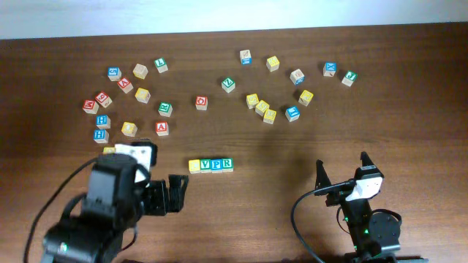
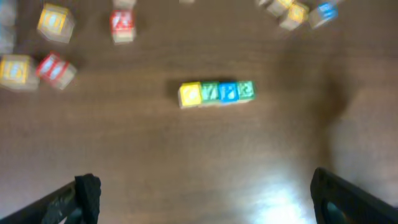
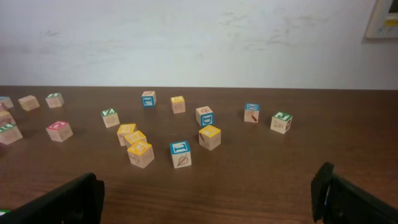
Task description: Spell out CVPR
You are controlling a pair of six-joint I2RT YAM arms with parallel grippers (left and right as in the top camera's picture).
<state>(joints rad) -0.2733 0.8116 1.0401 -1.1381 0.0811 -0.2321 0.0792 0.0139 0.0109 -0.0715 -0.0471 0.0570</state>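
Letter blocks (image 1: 210,166) looked light, hard wood, best pinched across flat faces. Left gripper (image 2: 205,199) and right gripper (image 1: 342,169) gaped wide, empty.

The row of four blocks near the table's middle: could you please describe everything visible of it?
The row of four blocks holds wooden-looking cubes, yellow, green, blue, green, side by side and touching in a straight line on the brown table. V, P, R read on the last three; the first is unclear. Nothing else touches it.
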